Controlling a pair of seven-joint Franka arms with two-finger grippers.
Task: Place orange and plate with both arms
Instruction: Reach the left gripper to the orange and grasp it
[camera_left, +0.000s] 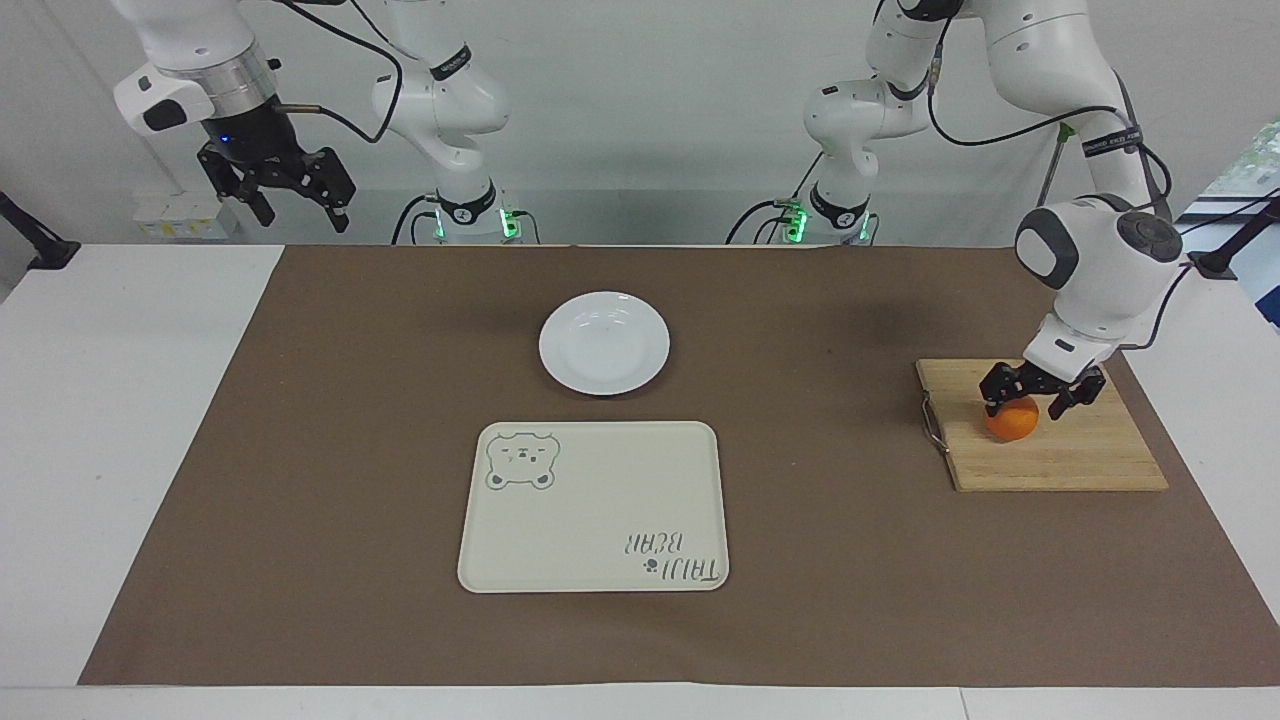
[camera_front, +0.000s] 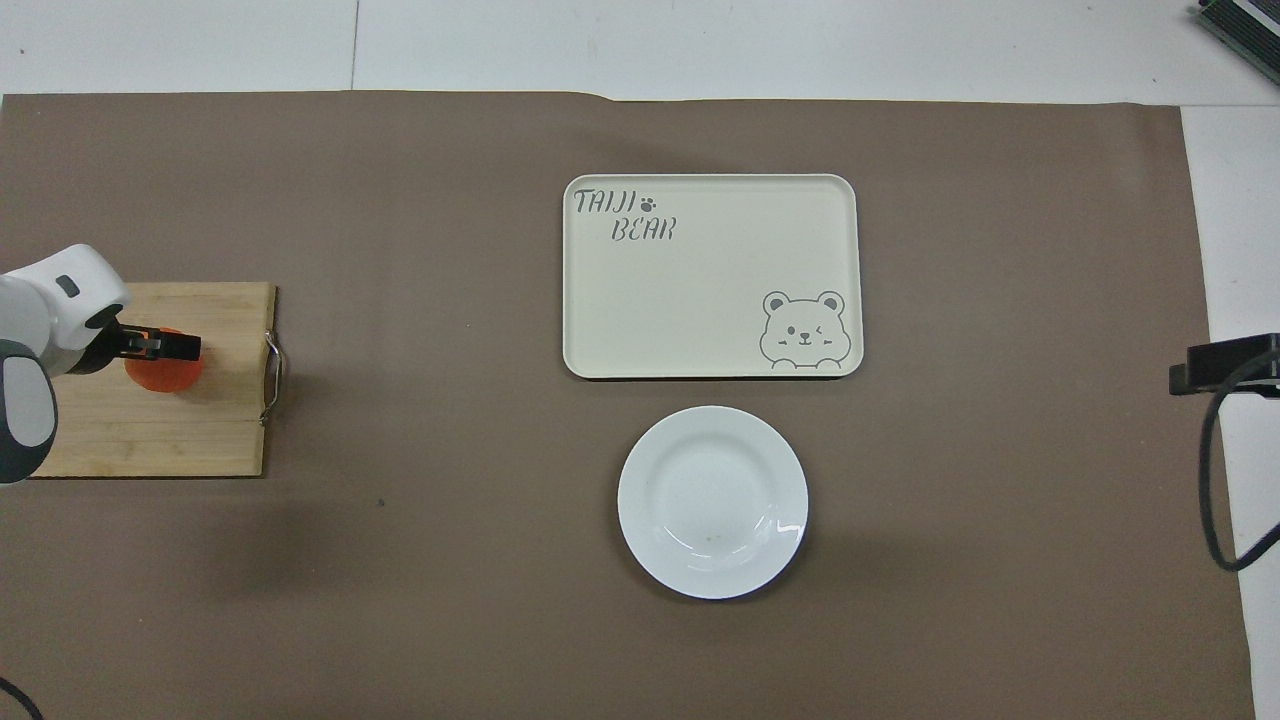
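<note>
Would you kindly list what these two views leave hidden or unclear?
- Overhead view: the left gripper covers much of the orange.
- Facing view: contact between the left gripper and orange cannot be judged.
- Overhead view: the right gripper is cut off by the picture's edge.
</note>
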